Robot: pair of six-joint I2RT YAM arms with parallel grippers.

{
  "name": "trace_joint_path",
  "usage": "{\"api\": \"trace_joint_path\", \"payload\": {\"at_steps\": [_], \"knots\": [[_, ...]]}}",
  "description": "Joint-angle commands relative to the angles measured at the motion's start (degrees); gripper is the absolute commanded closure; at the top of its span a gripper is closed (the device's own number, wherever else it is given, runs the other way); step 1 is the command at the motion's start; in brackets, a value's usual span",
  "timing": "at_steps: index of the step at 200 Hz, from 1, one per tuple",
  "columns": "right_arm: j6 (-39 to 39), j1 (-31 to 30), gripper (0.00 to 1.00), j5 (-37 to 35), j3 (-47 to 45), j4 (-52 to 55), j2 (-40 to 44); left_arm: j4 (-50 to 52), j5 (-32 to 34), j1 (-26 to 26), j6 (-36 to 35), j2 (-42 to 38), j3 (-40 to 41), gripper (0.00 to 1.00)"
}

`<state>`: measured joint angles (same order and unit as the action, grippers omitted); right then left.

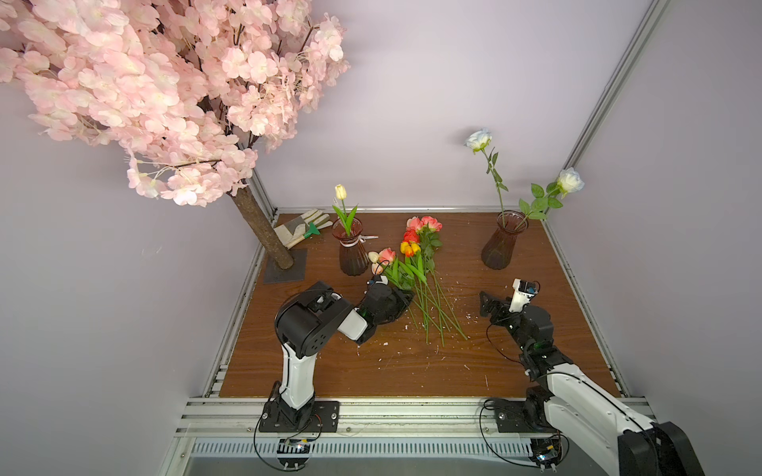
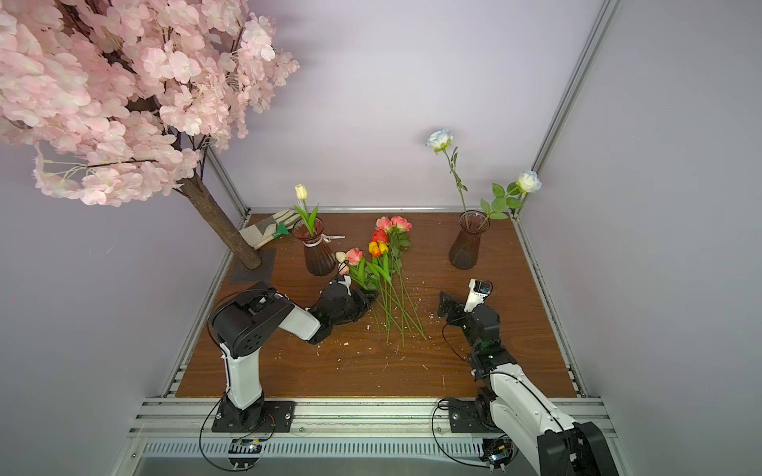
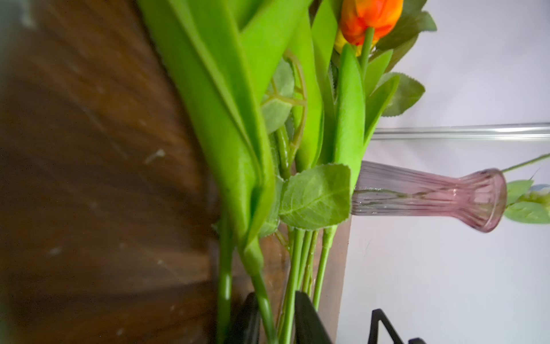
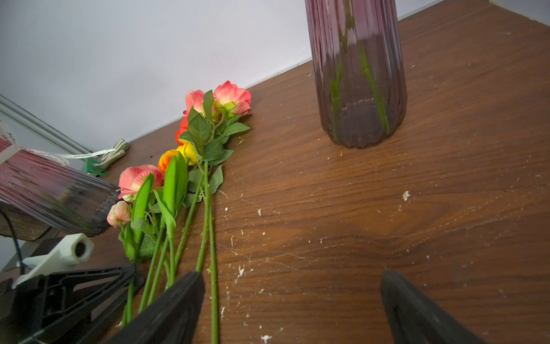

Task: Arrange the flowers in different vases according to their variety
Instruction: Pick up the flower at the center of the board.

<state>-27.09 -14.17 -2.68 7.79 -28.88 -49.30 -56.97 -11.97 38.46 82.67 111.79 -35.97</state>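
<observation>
Wooden table [image 1: 412,371], flecked with white crumbs [image 4: 405,195]. The ribboned vase [image 1: 352,255] stood near the back edge, toward the back left corner, with one cream tulip [image 1: 340,192] upright in it. The plain vase [image 1: 499,243] stood by the back right corner and held two white roses [image 1: 479,139], their stems leaning apart.

The loose flowers [image 1: 417,268] lay in a bunch mid-table between the vases, heads toward the back edge, stems toward the front. Pink roses [image 1: 424,224] lay furthest back, then a red rose [image 1: 411,235] and orange-yellow tulips [image 1: 409,248]. Another pink rose [image 1: 386,255] and a pale bud [image 1: 373,257] lay nearest the ribboned vase.

The left gripper [image 1: 406,297] was low at the left side of the bunch, over the stems. In the left wrist view its fingers [image 3: 306,321] stood close on either side of two green stems — couldn't tell whether they were pinched or only bracketed.

The right gripper [image 1: 486,303] hovered right of the stems, in front of the plain vase, jaws wide apart — bare wood showed between its fingers [image 4: 166,309], with one green stem just inside the left one.

A blossom tree [image 1: 144,82] and a glove [image 1: 301,226] sat at the back left corner.
</observation>
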Motion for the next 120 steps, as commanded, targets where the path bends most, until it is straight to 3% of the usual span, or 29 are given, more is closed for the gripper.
{"api": "trace_joint_path", "payload": {"at_steps": [1, 25, 76, 120], "knots": [[-0.46, -0.23, 0.01, 0.16, 1.17, -0.89, 0.78, -0.56, -0.83, -0.40, -1.66, 0.44, -1.12, 0.87], [-0.42, -0.19, 0.01, 0.35, 1.24, -1.09, 0.48, -0.50, -0.93, -0.40, -3.18, -0.40, -1.38, 1.00], [-0.42, -0.27, 0.01, 0.26, 1.17, -1.09, 0.48, 2.00, -1.13, -0.40, -7.97, -3.68, -1.85, 1.00], [-0.40, -0.26, 0.00, 0.28, 1.17, -1.09, 0.42, 15.02, 3.65, -0.40, -17.13, -10.40, -4.77, 1.00]]}}
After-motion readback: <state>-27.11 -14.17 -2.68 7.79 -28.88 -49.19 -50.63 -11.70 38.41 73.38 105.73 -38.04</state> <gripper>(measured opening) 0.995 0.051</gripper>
